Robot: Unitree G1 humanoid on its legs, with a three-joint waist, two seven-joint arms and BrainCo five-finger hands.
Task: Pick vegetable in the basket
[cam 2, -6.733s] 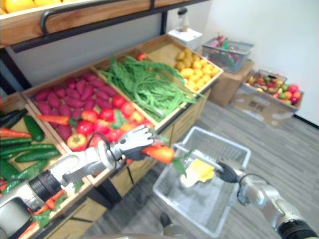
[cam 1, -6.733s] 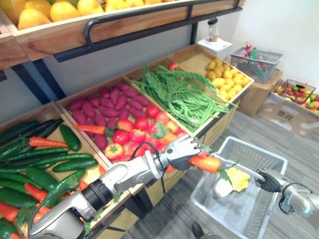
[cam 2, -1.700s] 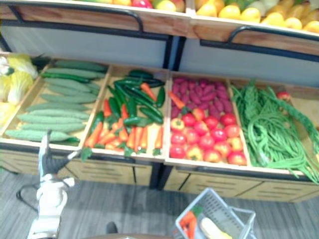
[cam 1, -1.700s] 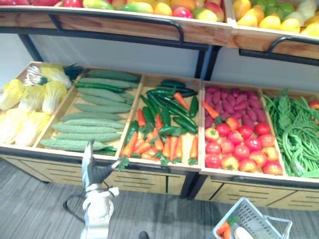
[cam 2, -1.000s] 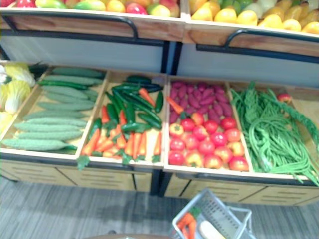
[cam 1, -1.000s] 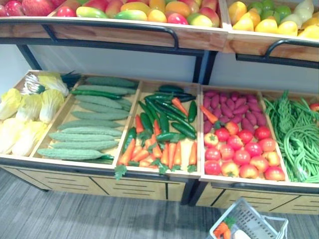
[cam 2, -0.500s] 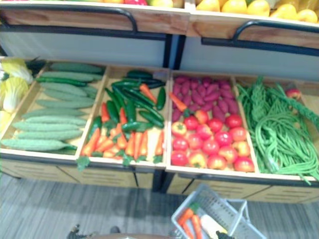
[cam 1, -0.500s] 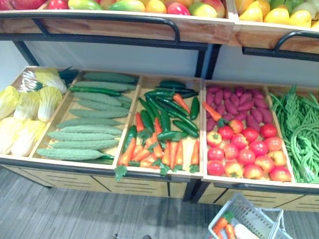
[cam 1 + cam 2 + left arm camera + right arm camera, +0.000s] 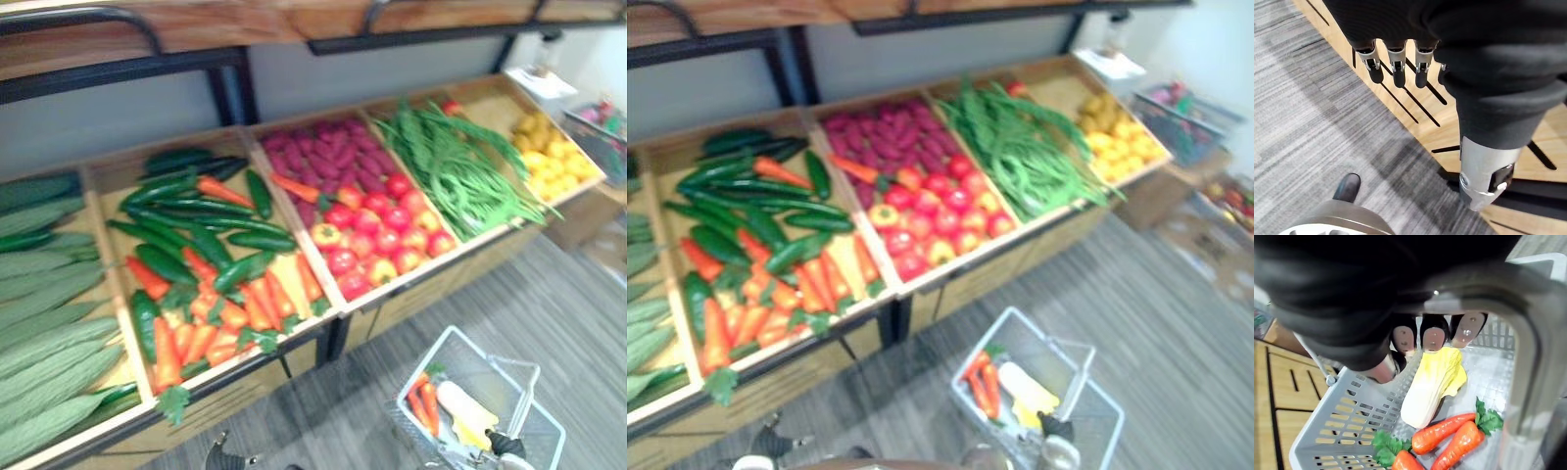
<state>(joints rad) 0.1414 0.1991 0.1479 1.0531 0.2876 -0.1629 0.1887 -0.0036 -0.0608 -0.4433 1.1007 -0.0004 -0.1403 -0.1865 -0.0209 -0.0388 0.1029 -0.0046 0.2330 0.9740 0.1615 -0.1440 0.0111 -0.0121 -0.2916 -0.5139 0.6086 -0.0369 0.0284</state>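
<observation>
A light grey plastic basket [image 9: 423, 365] hangs low at the right in front of the stall. Inside it lie three carrots [image 9: 1449, 428] and a pale yellow cabbage [image 9: 1432, 387]. My right hand [image 9: 1433, 338] is shut on the basket's metal handle [image 9: 1525, 357], fingers curled over the bar; it also appears as my right hand [image 9: 1053, 426] above the basket. My left hand [image 9: 1396, 63] hangs open and empty beside the wooden stall front, above the grey floor, and its fingertips [image 9: 225, 458] peek in at the bottom edge.
The stall's crates hold bitter gourds [image 9: 49, 323], cucumbers with carrots [image 9: 196, 264], tomatoes with purple sweet potatoes [image 9: 362, 215], green beans [image 9: 451, 166] and yellow fruit [image 9: 549, 147]. A dark rail [image 9: 118, 69] runs above them. Boxes [image 9: 1225, 211] stand at the far right.
The whole picture has swung to the right, so the camera moved. The carrot my left hand held several seconds ago now lies in the basket; that hand hangs low and empty.
</observation>
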